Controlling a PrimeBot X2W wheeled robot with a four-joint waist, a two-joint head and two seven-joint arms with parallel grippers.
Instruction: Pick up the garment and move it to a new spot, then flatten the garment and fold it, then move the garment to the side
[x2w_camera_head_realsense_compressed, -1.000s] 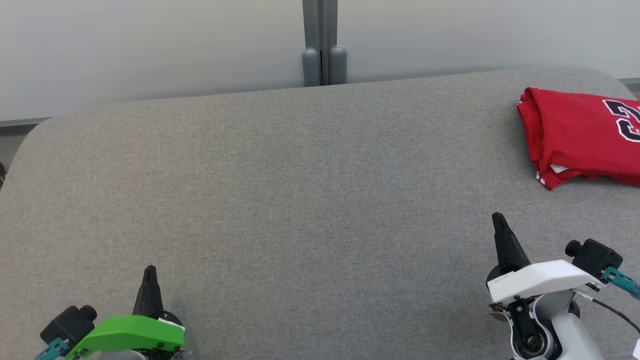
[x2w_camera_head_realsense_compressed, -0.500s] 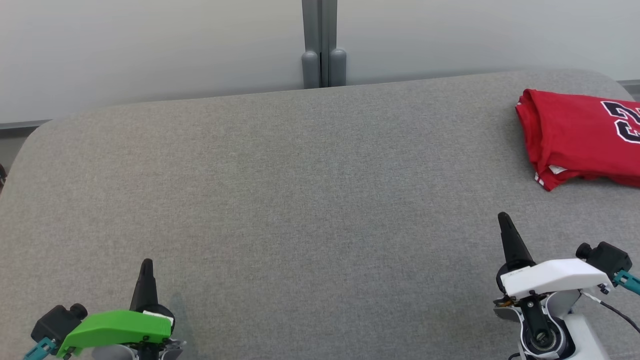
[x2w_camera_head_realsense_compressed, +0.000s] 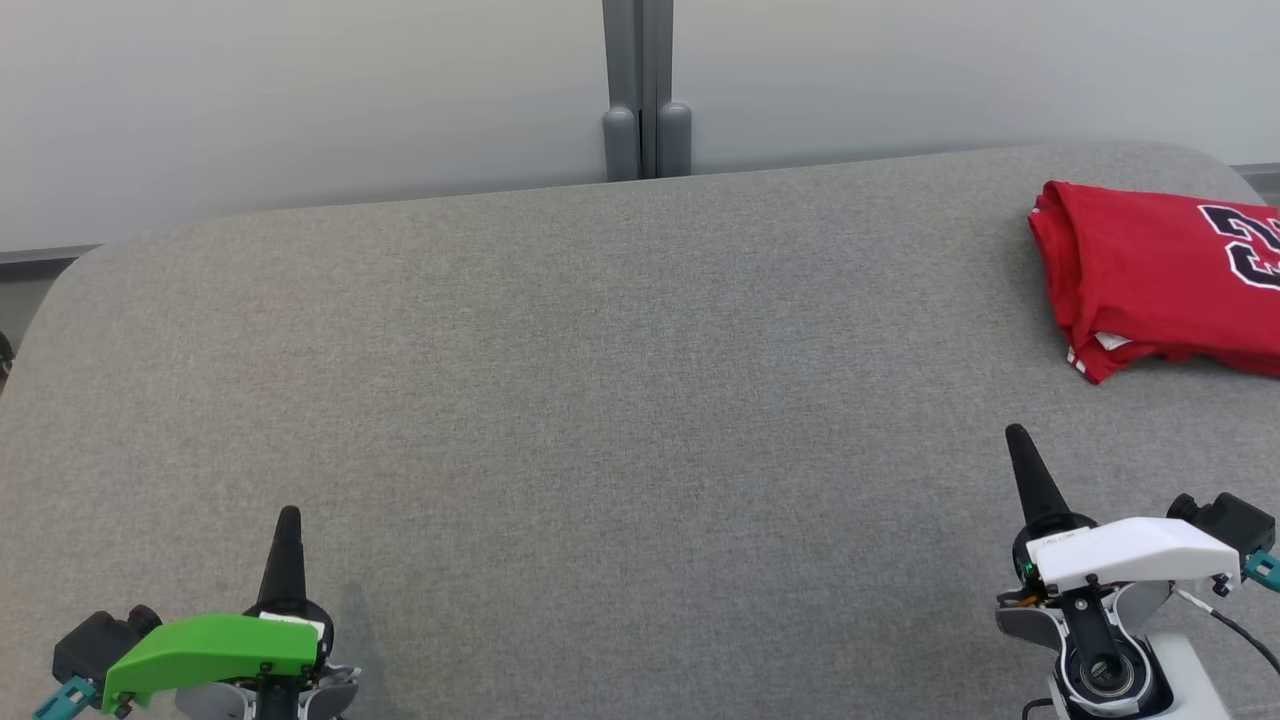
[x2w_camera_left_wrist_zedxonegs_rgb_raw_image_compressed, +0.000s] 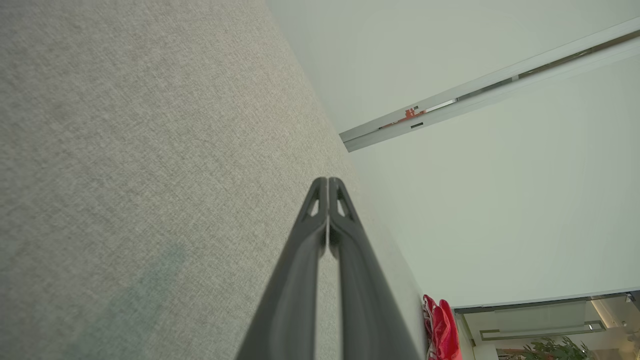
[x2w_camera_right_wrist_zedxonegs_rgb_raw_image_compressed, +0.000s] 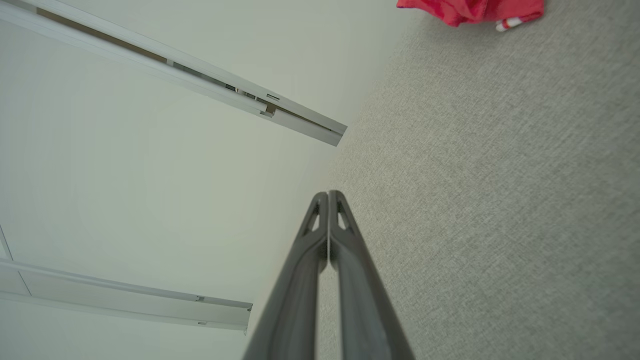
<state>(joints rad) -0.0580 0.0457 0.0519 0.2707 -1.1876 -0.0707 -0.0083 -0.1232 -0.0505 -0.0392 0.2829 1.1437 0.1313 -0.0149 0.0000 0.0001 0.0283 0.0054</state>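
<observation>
Left gripper (x2w_camera_head_realsense_compressed: 287, 514) and right gripper (x2w_camera_head_realsense_compressed: 1017, 433) have shifted slightly outward, away from each other, over the near edge of the grey padded surface (x2w_camera_head_realsense_compressed: 600, 400). Each is pinched fully together and holds nothing. Folded, the red garment (x2w_camera_head_realsense_compressed: 1150, 270) lies at the far right corner (its printed number cut off by the frame), with a pale wall (x2w_camera_head_realsense_compressed: 300, 100) behind.

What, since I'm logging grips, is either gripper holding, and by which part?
Nothing is held. The left gripper and right gripper both have their jaws shut on nothing, and the folded red garment lies apart from them on the grey surface.
</observation>
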